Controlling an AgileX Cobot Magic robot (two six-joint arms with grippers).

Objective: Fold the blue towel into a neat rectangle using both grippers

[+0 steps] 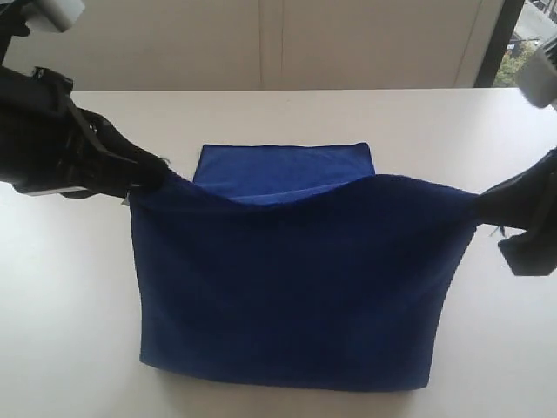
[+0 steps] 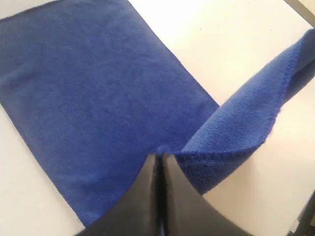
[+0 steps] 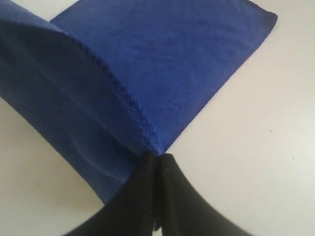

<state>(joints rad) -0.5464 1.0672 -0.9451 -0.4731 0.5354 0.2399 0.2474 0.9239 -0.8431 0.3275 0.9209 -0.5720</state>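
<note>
blue towel on table; one edge lifted, stretched 9-to-3 between left gripper and right gripper, both clamped on corners. flat part lies toward 12 o'clock.

White table: blue towel on it, far part flat, one edge raised.

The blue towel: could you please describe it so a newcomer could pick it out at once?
In the middle of the white table is the blue towel, a deep-blue plush cloth. The left gripper and right gripper, each shut on a corner, hold one edge lifted and stretched. It is the only coloured, soft thing there.
</note>
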